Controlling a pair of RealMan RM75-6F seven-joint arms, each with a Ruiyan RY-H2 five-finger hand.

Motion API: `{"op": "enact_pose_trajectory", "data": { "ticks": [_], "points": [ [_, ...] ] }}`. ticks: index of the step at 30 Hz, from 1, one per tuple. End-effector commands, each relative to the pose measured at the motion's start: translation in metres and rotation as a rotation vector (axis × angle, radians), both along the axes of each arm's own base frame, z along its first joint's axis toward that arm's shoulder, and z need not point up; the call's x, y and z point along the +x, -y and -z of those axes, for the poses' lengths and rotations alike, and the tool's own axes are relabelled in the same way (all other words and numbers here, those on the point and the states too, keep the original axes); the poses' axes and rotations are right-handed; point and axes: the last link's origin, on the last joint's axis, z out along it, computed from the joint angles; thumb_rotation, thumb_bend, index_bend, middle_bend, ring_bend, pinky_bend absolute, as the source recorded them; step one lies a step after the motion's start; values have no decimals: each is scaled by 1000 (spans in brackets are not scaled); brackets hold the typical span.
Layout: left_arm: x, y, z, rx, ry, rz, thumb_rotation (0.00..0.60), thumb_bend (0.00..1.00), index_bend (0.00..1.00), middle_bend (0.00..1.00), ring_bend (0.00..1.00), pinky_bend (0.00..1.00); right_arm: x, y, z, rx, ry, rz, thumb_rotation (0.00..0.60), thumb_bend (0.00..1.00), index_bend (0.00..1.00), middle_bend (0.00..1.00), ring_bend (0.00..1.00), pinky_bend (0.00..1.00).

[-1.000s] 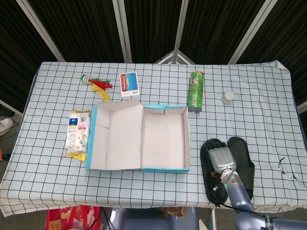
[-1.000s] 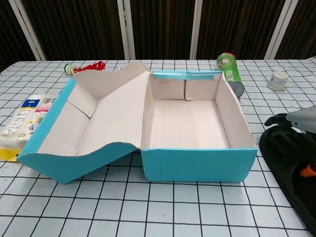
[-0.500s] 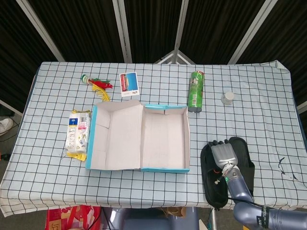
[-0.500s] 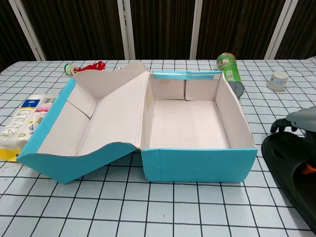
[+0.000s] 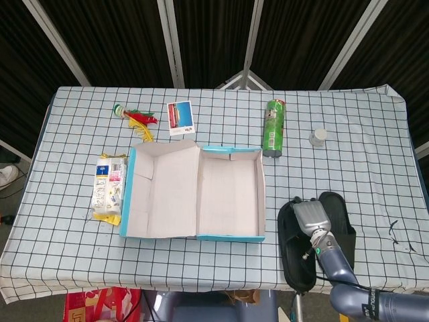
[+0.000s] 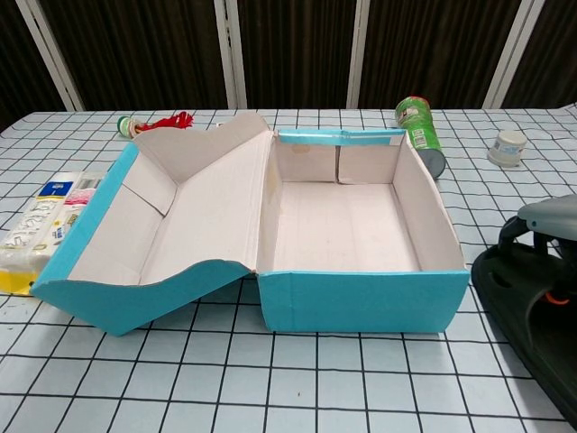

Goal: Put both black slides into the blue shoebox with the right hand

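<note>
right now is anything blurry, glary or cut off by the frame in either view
Head view: sharp and evenly lit, no glare, only soft shadows inside the blue shoebox. Chest view: also sharp, but the right robot hand and the black slide under it run off the right edge.
</note>
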Motion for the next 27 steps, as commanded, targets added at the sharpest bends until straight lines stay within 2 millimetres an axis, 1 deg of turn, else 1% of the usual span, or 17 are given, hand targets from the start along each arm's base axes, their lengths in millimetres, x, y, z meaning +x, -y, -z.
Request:
{"op": "enact_pose_trajectory", "data": {
  "ticks": [1,4,12,18,27],
  "points": [
    [0,0,0,-1,0,0,600,726,148,43,0,0,1,1,-4,-24,13,-22,600,519,530,583,581,238],
    [0,0,0,-2,0,0,600,726,148,43,0,0,4,1,-11,-47,32,-30,600,519,531,583,581,238],
    [-1,0,0,-1,3,-1,600,726,148,43,0,0,10,2,-32,-67,12,-30,600,519,531,583,581,238],
    [-1,0,0,-2,7,0,600,726,148,43,0,0,19,4,-50,-88,-6,-29,600,519,531,583,581,238],
    [-2,1,-3,3,17,-1,600,726,148,43,0,0,35,14,-78,-150,-12,-39,600,519,531,583,581,238]
  ]
}}
